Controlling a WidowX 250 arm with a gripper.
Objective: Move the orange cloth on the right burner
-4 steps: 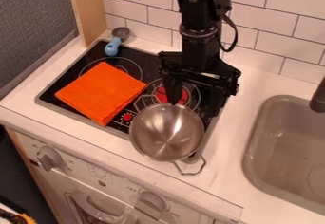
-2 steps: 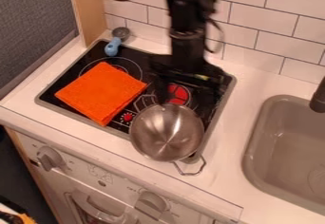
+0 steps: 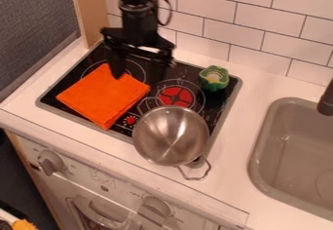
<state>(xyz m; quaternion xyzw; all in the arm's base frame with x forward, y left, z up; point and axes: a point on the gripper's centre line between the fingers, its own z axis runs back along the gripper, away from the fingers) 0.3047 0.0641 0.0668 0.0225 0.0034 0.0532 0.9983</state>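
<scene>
The end effector (image 3: 143,68) is held wide open, one finger seen at the far edge of the orange cloth (image 3: 102,98); contact cannot be told. The left burner (image 3: 135,68) is partly covered by the cloth.

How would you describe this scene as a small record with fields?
cloth: orange folded fabric, on left part of black glass stovetop
right burner: round, with red centre, no cloth on it
pot: shiny round metal, wire handles, at stovetop's front edge
green object: small, back right stovetop corner
gripper: black, two-finger, open, near cloth's back edge
sink: grey-beige basin, right of stovetop
task: not yet done
</scene>
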